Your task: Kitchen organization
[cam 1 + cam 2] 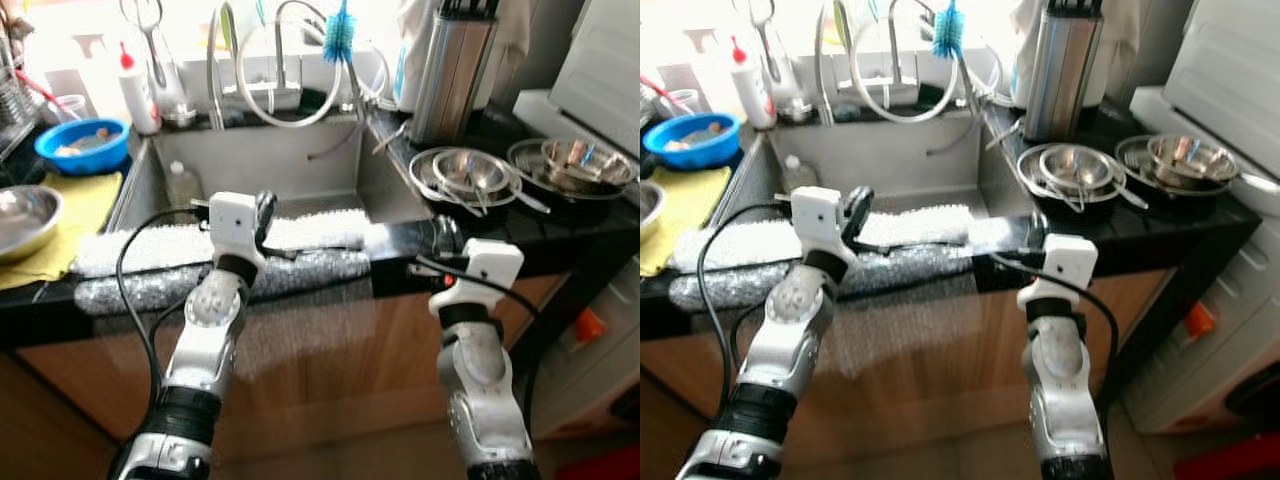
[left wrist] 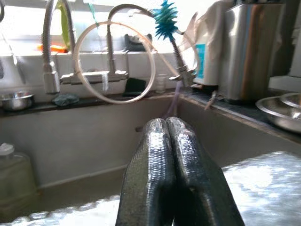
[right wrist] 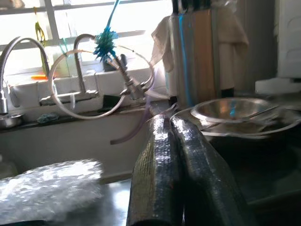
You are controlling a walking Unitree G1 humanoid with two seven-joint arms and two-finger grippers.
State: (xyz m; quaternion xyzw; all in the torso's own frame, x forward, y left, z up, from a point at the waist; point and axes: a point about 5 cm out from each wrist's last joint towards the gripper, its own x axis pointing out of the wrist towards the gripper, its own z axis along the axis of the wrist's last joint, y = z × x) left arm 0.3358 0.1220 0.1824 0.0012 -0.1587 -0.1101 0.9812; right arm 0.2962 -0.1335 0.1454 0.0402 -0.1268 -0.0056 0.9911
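Left gripper (image 2: 165,123), fingers pressed together, over the clear bubble wrap on the sink (image 1: 260,160) front edge. Right gripper (image 3: 170,123), fingers likewise together, above the black tabletop (image 1: 400,250). Steel bowls (image 1: 470,172) at 2 o'clock; blue bowl (image 1: 82,146) at 10. No legible writing.

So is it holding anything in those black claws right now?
No. The left gripper and right gripper are both shut on nothing, poised at the sink's front edge.

One blue bowl (image 1: 82,145), one red-capped bottle (image 1: 137,92), one blue brush (image 1: 339,35), one knife block (image 1: 450,72).
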